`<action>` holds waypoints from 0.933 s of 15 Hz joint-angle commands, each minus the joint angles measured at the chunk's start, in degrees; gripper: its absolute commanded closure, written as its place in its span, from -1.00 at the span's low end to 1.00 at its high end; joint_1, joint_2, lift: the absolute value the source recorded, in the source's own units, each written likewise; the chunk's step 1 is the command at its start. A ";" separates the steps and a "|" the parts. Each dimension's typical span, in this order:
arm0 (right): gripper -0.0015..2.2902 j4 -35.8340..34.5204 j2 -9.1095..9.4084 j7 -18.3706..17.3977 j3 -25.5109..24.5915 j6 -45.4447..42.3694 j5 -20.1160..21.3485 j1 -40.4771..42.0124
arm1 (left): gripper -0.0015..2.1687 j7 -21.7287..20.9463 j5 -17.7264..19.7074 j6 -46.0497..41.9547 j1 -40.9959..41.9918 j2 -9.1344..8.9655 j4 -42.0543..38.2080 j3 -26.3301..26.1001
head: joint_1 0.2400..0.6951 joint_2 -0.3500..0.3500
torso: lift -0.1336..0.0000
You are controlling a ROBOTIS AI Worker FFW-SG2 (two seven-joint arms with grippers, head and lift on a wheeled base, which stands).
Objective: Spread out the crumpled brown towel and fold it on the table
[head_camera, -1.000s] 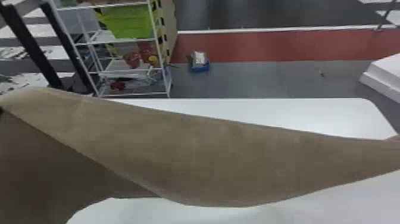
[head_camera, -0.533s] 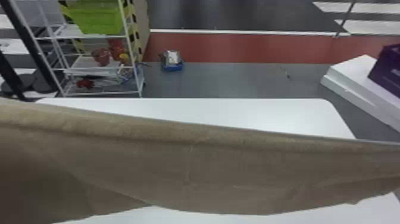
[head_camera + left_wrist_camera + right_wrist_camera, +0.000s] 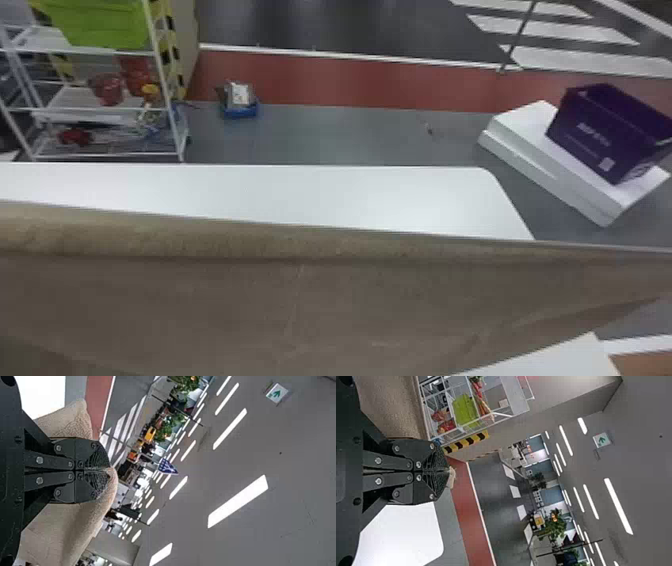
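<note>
Brown towel [image 3: 300, 305]: held taut above the white worktop [image 3: 330, 192], spanning the head view from 9 through 6 to 3 o'clock
Left gripper [image 3: 107, 470]: fingers clamped on the towel's edge
Right gripper [image 3: 448, 471]: fingers pinching a small tip of towel
Wire shelf [image 3: 62, 102]: 10 o'clock, head view
Purple crate [image 3: 585, 140]: between 2 and 3 o'clock, there

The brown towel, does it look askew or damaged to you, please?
No damage stands out, but the towel looks askew: in the head view, its top edge slopes down rightward against the far edge of the table.
</note>
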 commanded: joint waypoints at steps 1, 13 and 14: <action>0.32 0.19 0.17 0.07 -4.81 0.29 -1.20 -0.94 | 0.69 -1.15 0.04 0.25 -0.63 -0.15 0.36 0.32 | 1.00 -0.54 | -0.85; 0.32 -2.63 0.08 -14.00 45.99 0.29 44.24 -1.91 | 0.69 1.40 -43.64 -14.52 -4.49 -0.15 2.56 -35.27 | 1.00 -0.66 | -0.85; 0.32 -1.92 0.08 -14.00 51.17 0.29 49.60 -2.70 | 0.69 2.02 -47.77 -15.93 -4.93 -0.15 4.84 -39.93 | 1.00 -0.63 | -0.85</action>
